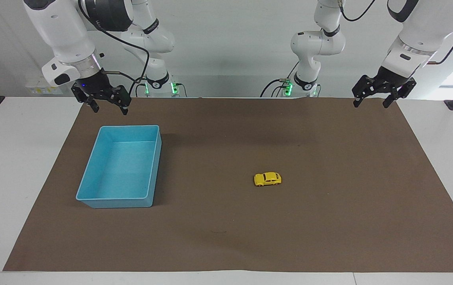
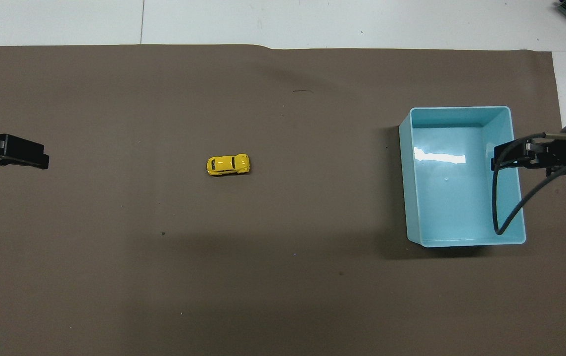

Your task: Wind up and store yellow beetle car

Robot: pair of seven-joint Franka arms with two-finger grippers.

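Right gripper (image 1: 107, 103) hangs open and empty high above the glossy blue tray (image 1: 92, 174); the rounded yellow car (image 1: 267, 179) sits mid-mat, untouched; left gripper (image 1: 374, 97) waits, open and empty. No step begun; next, a precise pinch on the tiny car.

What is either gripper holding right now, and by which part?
Nothing. The small yellow beetle-shaped toy car sits alone on the brown mat; the left gripper and right gripper hang empty, jaws open.
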